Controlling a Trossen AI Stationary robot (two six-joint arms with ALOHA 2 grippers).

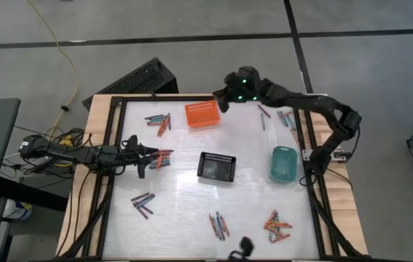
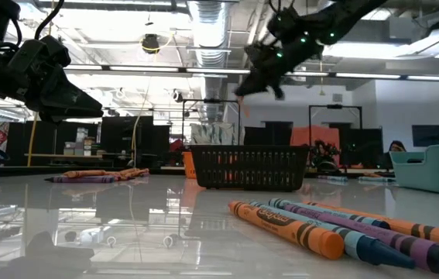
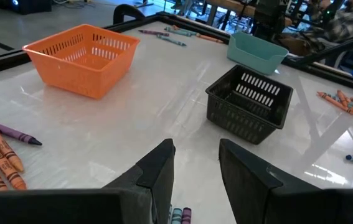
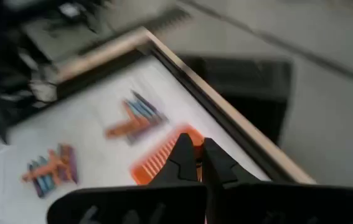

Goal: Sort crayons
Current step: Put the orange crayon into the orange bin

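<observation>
Left hand [image 1: 150, 152] sits low over the left part of the desk [image 1: 250, 196], fingers [image 3: 157, 171] parted, nothing between them; a few crayons [image 1: 164, 159] lie just beneath and ahead of the tips. Right hand [image 1: 219, 102] hangs raised at the far edge, above the orange basket [image 1: 202, 114], fingers pressed together. Something thin and orange may be pinched at the tips, though the blur in the right wrist view leaves that unsure. Black basket [image 1: 216, 167] stands mid-desk, teal basket [image 1: 284, 164] to its right. Other crayon clusters are spread out: far left beside the orange basket [image 1: 159, 122], far right corner [image 1: 286, 118], near left [image 1: 143, 204], near centre [image 1: 218, 225], near right [image 1: 277, 227].
</observation>
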